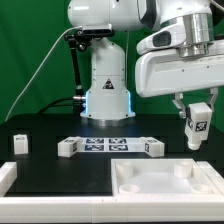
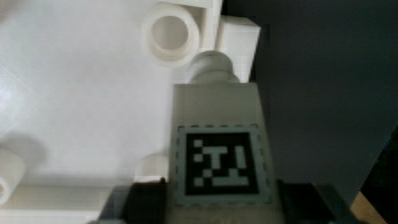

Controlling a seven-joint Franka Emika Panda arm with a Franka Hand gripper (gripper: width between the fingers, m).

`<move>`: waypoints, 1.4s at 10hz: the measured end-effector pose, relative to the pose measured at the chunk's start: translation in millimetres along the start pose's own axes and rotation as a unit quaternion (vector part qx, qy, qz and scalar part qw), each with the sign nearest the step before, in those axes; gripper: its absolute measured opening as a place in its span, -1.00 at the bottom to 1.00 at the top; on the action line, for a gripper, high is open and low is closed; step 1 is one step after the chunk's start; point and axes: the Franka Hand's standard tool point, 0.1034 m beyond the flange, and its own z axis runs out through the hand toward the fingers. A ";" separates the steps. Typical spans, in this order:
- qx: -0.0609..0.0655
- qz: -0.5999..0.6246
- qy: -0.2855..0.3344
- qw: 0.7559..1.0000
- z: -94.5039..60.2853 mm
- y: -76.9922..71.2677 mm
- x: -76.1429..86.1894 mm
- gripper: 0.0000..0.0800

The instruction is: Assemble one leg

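My gripper (image 1: 196, 122) is shut on the leg (image 1: 196, 125), a small white blocky peg with a black-and-white tag on its face, and holds it in the air above the right part of the large flat white tray-like piece (image 1: 160, 178). In the wrist view the leg (image 2: 217, 130) fills the middle, tag facing the camera, its narrow tip pointing toward a round recess (image 2: 171, 38) of the tray piece (image 2: 71, 110). The dark fingers (image 2: 150, 198) press on both sides of the leg.
The marker board (image 1: 105, 145) lies in the middle of the black table. Other white legs lie at its ends (image 1: 67, 148) (image 1: 152, 146), and one more (image 1: 19, 143) at the exterior view's left. A white block (image 1: 6, 176) sits at the left front edge. The robot base (image 1: 107, 90) stands behind.
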 end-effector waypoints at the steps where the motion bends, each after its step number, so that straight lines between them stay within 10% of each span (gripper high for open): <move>1: -0.001 -0.028 0.020 0.999 11.5 6.7 5.2 -0.27; 5: -0.003 -0.066 0.043 0.997 19.5 27.3 51.9 -0.27; 10: -0.021 -0.069 0.131 0.989 28.3 34.0 51.5 -0.27; 14: -0.018 -0.073 0.136 0.988 33.3 36.4 81.2 -0.27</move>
